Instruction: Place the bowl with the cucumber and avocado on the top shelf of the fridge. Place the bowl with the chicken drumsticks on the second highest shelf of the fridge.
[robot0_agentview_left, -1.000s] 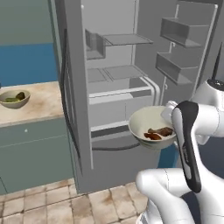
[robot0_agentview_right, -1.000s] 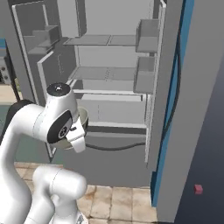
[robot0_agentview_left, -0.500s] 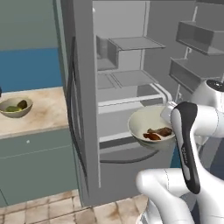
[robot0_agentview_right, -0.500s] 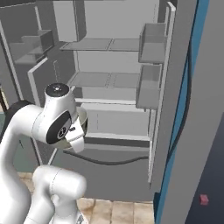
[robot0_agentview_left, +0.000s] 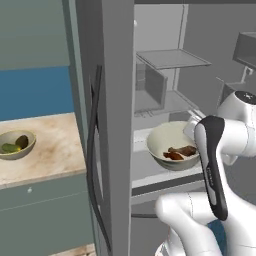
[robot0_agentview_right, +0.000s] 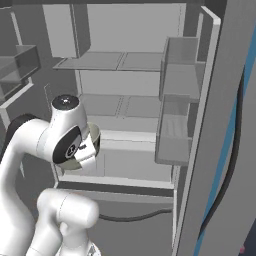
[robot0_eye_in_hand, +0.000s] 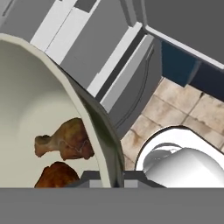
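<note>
I have the round cream-beige bowl with the reddish-brown chicken drumsticks (robot0_agentview_left: 173, 148) pinched by its rim in my end effector (robot0_eye_in_hand: 111, 177), jaws nearly closed, raised before the open grey fridge (robot0_agentview_right: 150, 95). The green-filled bowl (robot0_agentview_left: 15, 144) sits on the counter (robot0_agentview_left: 55, 150).

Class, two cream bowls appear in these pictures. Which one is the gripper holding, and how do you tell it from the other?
The bowl with the chicken drumsticks, held up in front of the open fridge. It holds brown meat; the bowl with the cucumber and avocado sits on the counter.

Cream bowl (robot0_agentview_left: 172, 147) (reddish-brown drumsticks (robot0_agentview_left: 181, 152))
</note>
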